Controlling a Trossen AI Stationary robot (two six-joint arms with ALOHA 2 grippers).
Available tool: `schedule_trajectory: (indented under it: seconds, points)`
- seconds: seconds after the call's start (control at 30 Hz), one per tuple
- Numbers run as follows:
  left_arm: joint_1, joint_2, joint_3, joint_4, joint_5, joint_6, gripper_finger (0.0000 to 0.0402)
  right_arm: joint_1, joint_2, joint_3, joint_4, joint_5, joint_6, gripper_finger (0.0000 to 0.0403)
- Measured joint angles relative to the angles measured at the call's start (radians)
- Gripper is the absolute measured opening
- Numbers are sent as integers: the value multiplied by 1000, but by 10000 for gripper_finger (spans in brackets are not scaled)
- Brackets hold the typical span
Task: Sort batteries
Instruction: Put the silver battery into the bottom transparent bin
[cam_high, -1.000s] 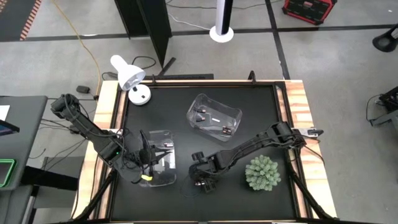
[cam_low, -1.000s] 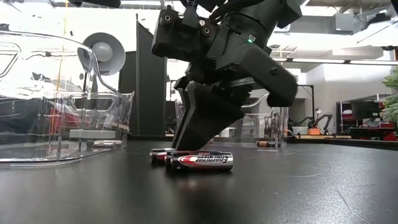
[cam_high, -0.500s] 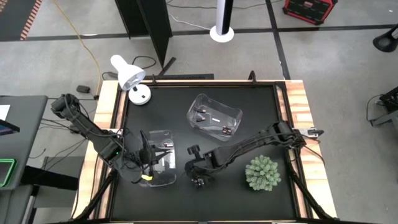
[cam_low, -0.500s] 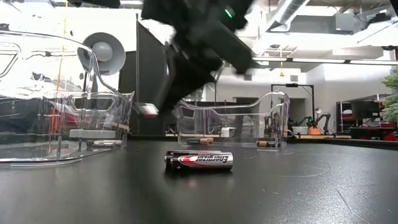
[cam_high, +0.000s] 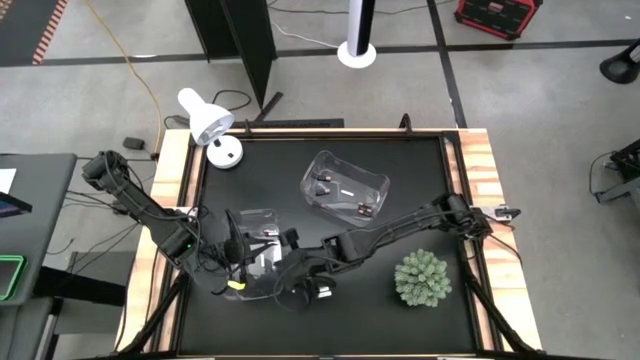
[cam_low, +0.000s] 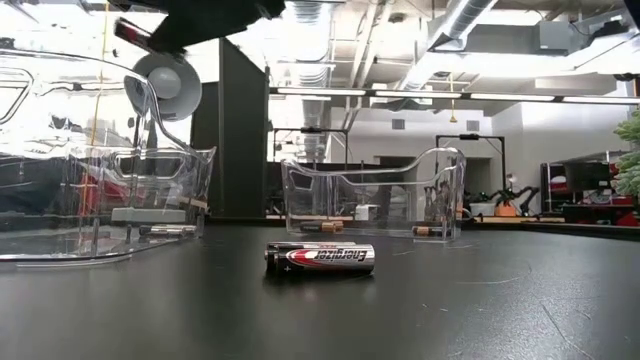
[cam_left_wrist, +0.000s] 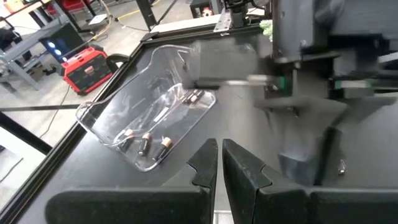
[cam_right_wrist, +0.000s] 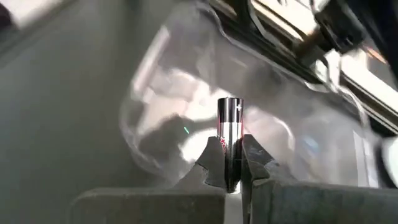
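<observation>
My right gripper (cam_right_wrist: 229, 167) is shut on a dark, silver-banded battery (cam_right_wrist: 228, 127) and hangs above the right rim of the near-left clear bin (cam_high: 258, 222). In the low view only the battery's dark, reddish end (cam_low: 135, 32) shows at the upper left. Two silvery-and-black batteries lie on their sides on the black table. The far clear bin (cam_high: 345, 185) holds several small batteries (cam_left_wrist: 144, 142). My left gripper (cam_left_wrist: 217, 167) waits, shut, over the near-left bin's left part (cam_high: 232, 262). My right gripper pinches the battery by its lower part (cam_right_wrist: 229, 163) between the two fingers (cam_right_wrist: 211, 163). The battery stands on end along the fingers, its capped end (cam_right_wrist: 229, 106) sticking out past their tips, and it is lifted clear of the table.
A white desk lamp (cam_high: 210, 125) stands at the far left corner and a spiky green plant (cam_high: 422, 278) near the right edge. Raised black rails border the black table (cam_high: 420, 190). My right arm (cam_left_wrist: 305, 81) crosses close in front of the left wrist camera.
My right gripper shut on one of three batteries lying together, lifted it clear and swung up and toward the table's left, reaching the near-left bin. The other two batteries stayed where they lay.
</observation>
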Motion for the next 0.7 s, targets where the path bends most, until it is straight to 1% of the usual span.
schedule_trajectory:
  seconds: [0.07, 0.23, 0.33, 0.6, 0.7]
  points:
    - [0, 0, 0, 1, 0, 1, 20, -1, 10, 0, 32, -47, 0, 12]
    - [0, 0, 0, 10, -1, 7, 20, -2, 28, 0, 59, -62, 11, 14]
    - [0, 0, 0, 11, -3, 7, 20, 1, 31, -1, 85, -98, 17, 15]
    - [0, 0, -1, 14, -16, 15, 20, 10, 29, -1, 96, -119, 59, 15]
    - [0, 0, -1, 15, -17, 15, 20, 12, 53, 2, 125, -119, 62, 16]
